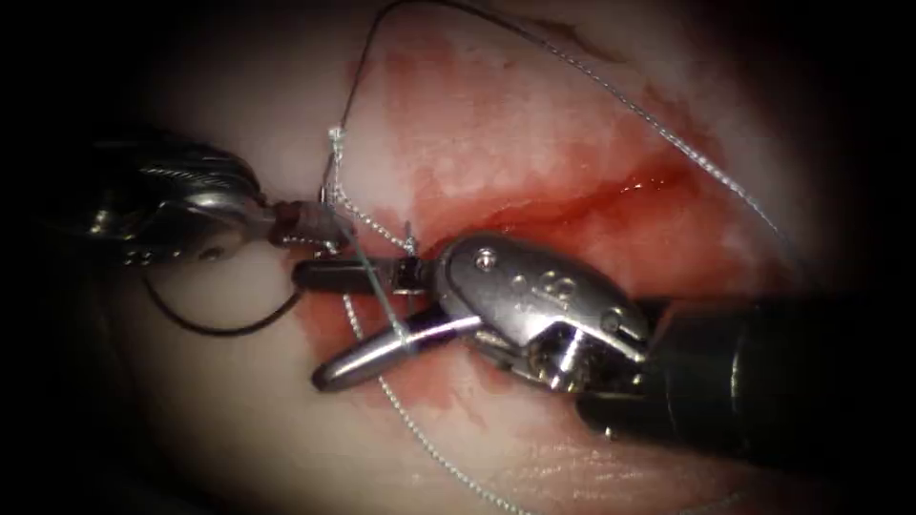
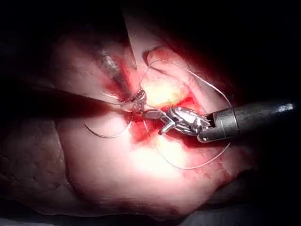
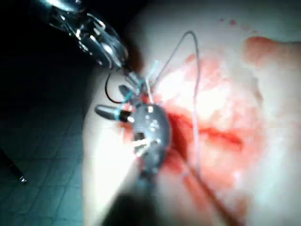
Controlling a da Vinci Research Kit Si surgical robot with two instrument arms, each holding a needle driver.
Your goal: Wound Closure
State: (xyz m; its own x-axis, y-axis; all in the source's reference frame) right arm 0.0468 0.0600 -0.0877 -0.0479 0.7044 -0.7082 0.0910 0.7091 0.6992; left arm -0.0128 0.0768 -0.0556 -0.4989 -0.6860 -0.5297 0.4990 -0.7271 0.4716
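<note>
— What step is this?
— Thread work at the left end of the cut (image 1: 592, 200), I guess. The left tool (image 1: 320, 234) pinches the thread (image 1: 611, 91). The right tool (image 1: 315, 324) is spread wide, thread between its jaws, holding nothing.
— And the needle (image 1: 219, 331)?
— It lies on the tissue (image 1: 239, 429) left of the cut, not in it, I think. The 2 tips sit close, so any next move must be small. There is open room below.

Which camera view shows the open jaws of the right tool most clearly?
The endoscope view: the right tool spreads its jaws wide, with the thread crossing between them. The left wrist view shows it smaller. The right wrist view shows it blurred.
</note>
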